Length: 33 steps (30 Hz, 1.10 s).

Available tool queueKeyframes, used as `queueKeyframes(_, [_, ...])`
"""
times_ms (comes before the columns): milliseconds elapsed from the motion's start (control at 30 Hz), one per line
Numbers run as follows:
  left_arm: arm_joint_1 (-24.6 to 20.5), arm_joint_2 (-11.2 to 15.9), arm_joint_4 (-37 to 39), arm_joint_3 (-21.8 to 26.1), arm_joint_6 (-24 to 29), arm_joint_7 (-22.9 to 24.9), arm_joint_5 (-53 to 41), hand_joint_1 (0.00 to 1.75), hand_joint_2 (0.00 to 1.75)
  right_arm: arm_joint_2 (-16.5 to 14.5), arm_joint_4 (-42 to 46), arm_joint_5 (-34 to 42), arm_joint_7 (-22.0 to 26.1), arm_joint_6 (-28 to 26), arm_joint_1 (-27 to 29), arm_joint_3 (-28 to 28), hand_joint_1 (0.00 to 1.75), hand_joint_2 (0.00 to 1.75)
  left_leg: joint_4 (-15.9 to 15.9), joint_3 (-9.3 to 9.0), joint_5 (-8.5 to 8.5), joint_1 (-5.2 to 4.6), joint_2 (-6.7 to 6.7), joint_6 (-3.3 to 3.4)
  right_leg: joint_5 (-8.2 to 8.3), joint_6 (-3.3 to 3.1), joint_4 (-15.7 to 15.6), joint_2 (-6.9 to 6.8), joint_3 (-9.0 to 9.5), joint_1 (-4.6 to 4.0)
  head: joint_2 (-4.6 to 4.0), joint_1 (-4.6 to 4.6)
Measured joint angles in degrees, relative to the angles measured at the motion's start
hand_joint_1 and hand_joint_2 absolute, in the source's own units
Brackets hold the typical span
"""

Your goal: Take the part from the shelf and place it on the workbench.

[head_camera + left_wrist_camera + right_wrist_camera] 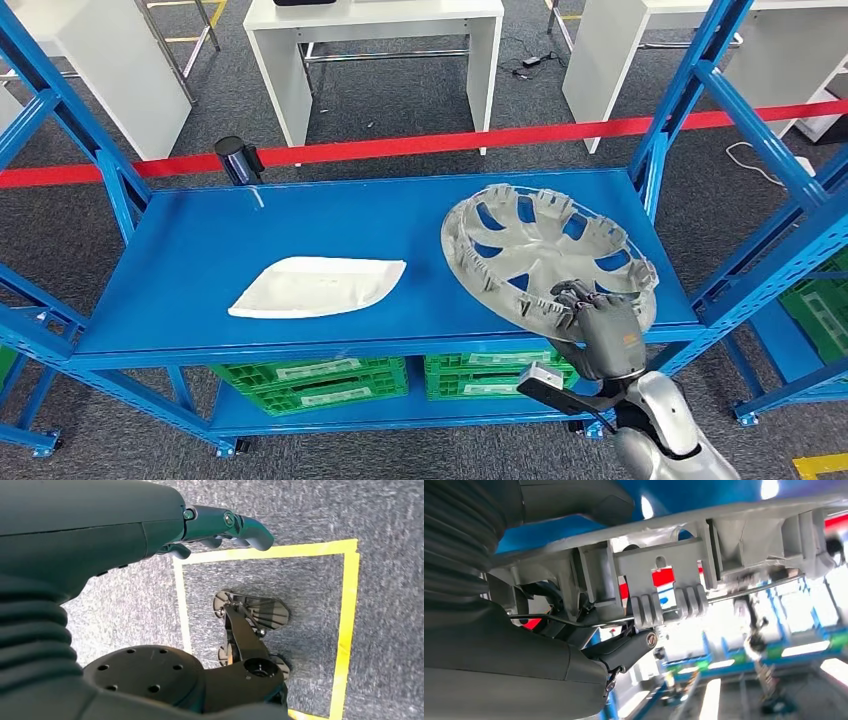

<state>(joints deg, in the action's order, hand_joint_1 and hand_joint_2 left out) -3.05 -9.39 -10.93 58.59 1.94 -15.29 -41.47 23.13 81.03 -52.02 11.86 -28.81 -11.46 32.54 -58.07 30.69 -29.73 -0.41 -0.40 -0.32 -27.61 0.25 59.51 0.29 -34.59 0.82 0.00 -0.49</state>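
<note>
A grey wheel cover [540, 245] is held tilted above the right half of the blue shelf top [330, 215], its near rim reaching the shelf's front edge. My right hand [605, 335] grips that near rim from the front. In the right wrist view the cover's ribbed rim and clips [664, 565] lie just over my fingers [631, 647], which curl under it. A flat white part [315, 287] lies left of centre on the same shelf, untouched. My left hand [220, 522] hangs over the carpet with its fingers loosely extended, holding nothing.
Blue slanted uprights [690, 110] frame the shelf on both sides. Green crates [310, 380] sit on the lower level. Red barrier tape [450, 143] and a black post [235, 160] stand behind, with white tables [375, 40] beyond. Yellow floor tape [345, 620] marks the carpet.
</note>
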Motion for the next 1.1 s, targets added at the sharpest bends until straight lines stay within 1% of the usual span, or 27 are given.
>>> queueKeyframes(100, [0.00, -0.04, 0.00, 0.32, 0.36, 0.16, -0.23, 0.00, 1.75, -2.84, 1.06, 1.22, 1.11, -1.44, 1.78, -2.19, 1.75, 1.75, 0.00, -0.02, 0.00, 0.01, 0.00, 0.00, -0.01, -0.01, 0.00, -0.01, 0.00, -0.01, 0.00, -0.01])
queueKeyframes(200, [0.00, -0.07, 0.00, 0.33, -0.04, -0.47, -1.46, 0.00, 1.75, -5.73, 2.26, 3.85, 3.74, -1.34, 3.59, -4.20, 1.75, 1.75, 0.01, -0.02, 0.00, 0.02, 0.00, -0.01, -0.01, -0.02, 0.00, 0.01, 0.00, -0.02, 0.00, -0.01])
queueKeyframes(333, [-0.04, -0.04, 0.00, 0.27, -0.15, 0.43, -3.15, 0.00, 1.75, -8.80, 4.36, 10.90, 9.36, 2.40, 4.89, -5.77, 1.75, 1.75, 0.02, -0.04, 0.00, 0.02, 0.03, -0.01, -0.01, -0.02, 0.00, 0.10, 0.00, -0.02, 0.00, 0.00])
queueKeyframes(433, [-0.04, 0.04, 0.00, 0.17, -0.29, 0.80, -4.01, 0.00, 1.75, -10.21, 6.50, 17.63, 14.30, 6.11, 5.34, -6.59, 1.75, 1.75, 0.02, -0.10, 0.00, 0.01, 0.05, -0.01, -0.01, -0.02, 0.00, 0.09, 0.00, -0.02, 0.00, -0.01])
queueKeyframes(567, [-0.03, 0.23, -0.02, 0.14, -0.04, 1.16, -4.63, 0.00, 1.75, -10.78, 10.67, 26.64, 21.59, 10.86, 6.42, -7.89, 1.75, 1.75, 0.02, -0.10, 0.00, 0.00, 0.04, -0.01, -0.01, -0.02, 0.00, 0.07, 0.00, -0.02, 0.00, 0.00])
queueKeyframes(633, [-0.04, 0.36, -0.02, 0.14, 0.16, 1.15, -4.95, 0.00, 1.75, -10.80, 13.04, 29.88, 24.10, 12.90, 7.04, -8.64, 1.75, 1.75, 0.01, -0.09, 0.00, -0.01, 0.04, -0.01, -0.01, -0.02, 0.00, 0.06, 0.00, -0.02, 0.00, 0.00])
queueKeyframes(867, [-0.06, 0.65, -0.02, -0.03, -0.14, -1.12, -6.24, 0.00, 1.75, -10.77, 20.97, 36.90, 27.53, 17.89, 8.74, -10.77, 1.75, 1.75, 0.01, -0.09, -0.01, -0.01, 0.04, -0.01, -0.02, -0.01, -0.01, 0.06, -0.01, -0.01, 0.00, 0.00])
queueKeyframes(967, [-0.09, 0.72, -0.02, -0.26, -0.40, -1.47, -6.38, 0.00, 1.75, -10.66, 24.85, 38.61, 27.94, 17.67, 9.74, -10.90, 1.75, 1.75, 0.01, -0.09, -0.01, -0.01, 0.05, -0.01, -0.02, -0.02, -0.01, 0.06, -0.01, -0.01, 0.00, -0.01])
queueKeyframes(1100, [-0.09, 0.74, -0.02, -0.29, -0.10, -1.47, -6.40, 0.00, 1.75, -9.95, 28.88, 40.55, 28.00, 15.33, 10.16, -10.39, 1.75, 1.75, 0.02, -0.01, -0.01, 0.00, 0.05, -0.01, -0.02, -0.01, -0.01, 0.06, -0.01, -0.01, 0.00, -0.01])
